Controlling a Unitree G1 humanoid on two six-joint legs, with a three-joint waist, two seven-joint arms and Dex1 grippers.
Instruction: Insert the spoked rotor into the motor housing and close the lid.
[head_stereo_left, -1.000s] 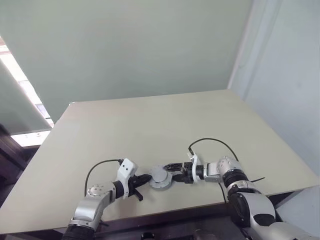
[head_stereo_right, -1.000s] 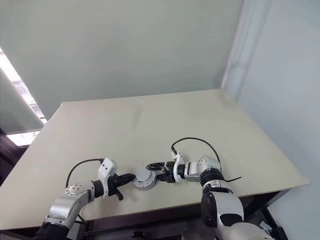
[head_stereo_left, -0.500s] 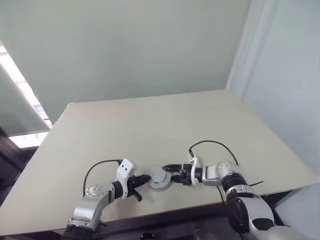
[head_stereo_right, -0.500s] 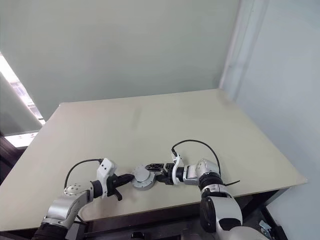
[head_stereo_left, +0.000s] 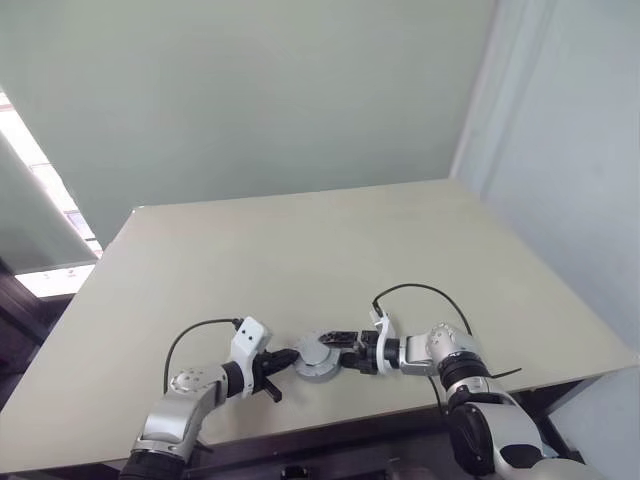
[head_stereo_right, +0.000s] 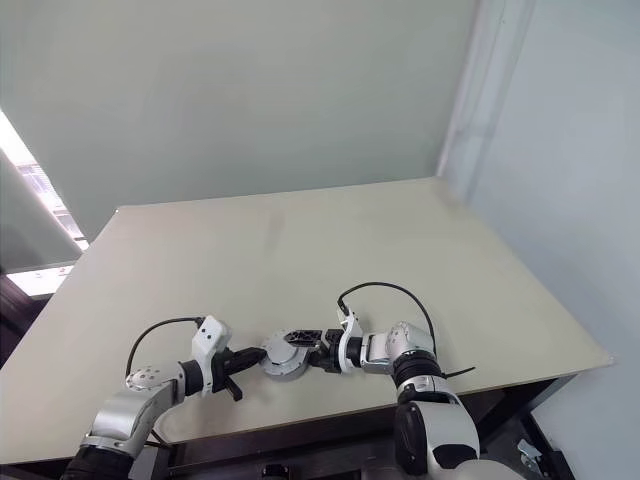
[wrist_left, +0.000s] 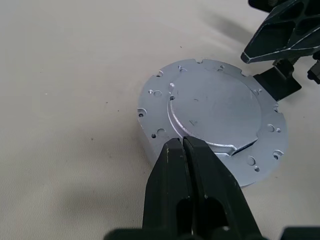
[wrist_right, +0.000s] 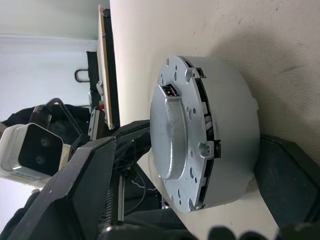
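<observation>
Motor housing (head_stereo_left: 317, 359) near table's (head_stereo_left: 300, 250) front edge, pale wall (head_stereo_left: 250, 90) behind, apparently lidded.

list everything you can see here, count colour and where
motor housing: one, silver-grey round metal body with the lid on top, near the front edge of the table, between the two tools
lid: one, silver-grey disc with small holes, seated on the housing's top
table: one, beige top, spanning the scene
wall: one, pale green, behind the table
left tool: one, black fingers shut, tips against the housing's near edge
right tool: one, black fingers spread wide either side of the housing
</observation>
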